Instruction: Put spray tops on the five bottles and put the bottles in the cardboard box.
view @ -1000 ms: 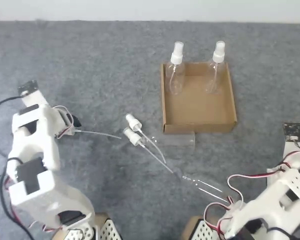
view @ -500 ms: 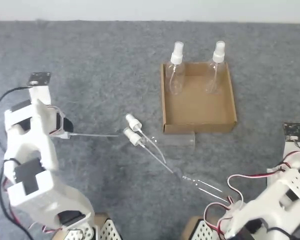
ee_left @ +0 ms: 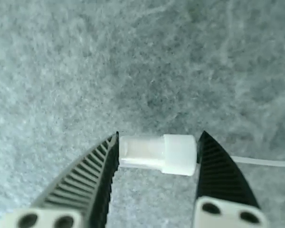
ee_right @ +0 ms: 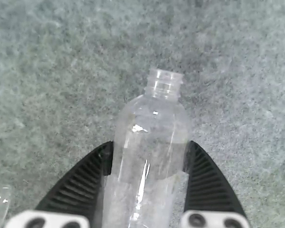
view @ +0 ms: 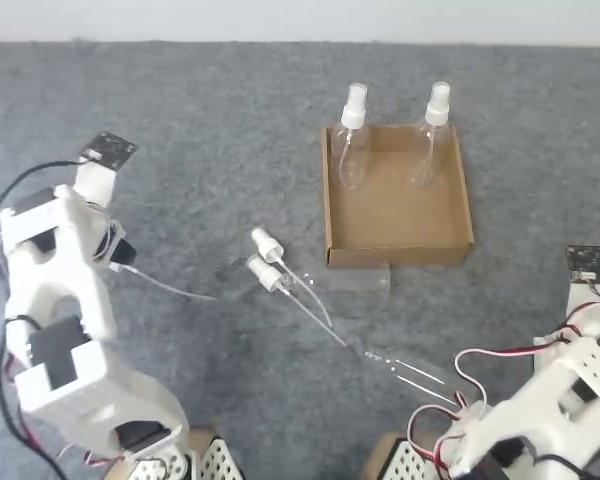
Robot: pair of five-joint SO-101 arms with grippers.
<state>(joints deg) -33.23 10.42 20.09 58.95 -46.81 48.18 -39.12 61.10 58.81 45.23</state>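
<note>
Ground: grey carpet point(view: 180, 130). On the far side sits the cardboard box point(view: 400, 254), with two capped bottles point(view: 350, 150) upright at its back wall (clear plastic, white sprayers). The right gripper point(ee_right: 148, 147) is clamped on an uncapped clear bottle point(ee_right: 154, 128), its threaded neck open. A second bare bottle point(view: 355, 280) lies just before the box. The left gripper point(ee_left: 159, 142) pinches a white spray top point(ee_left: 166, 153), its thin dip tube trailing. Two loose spray tops point(view: 266, 258) lie side by side mid-carpet.
</note>
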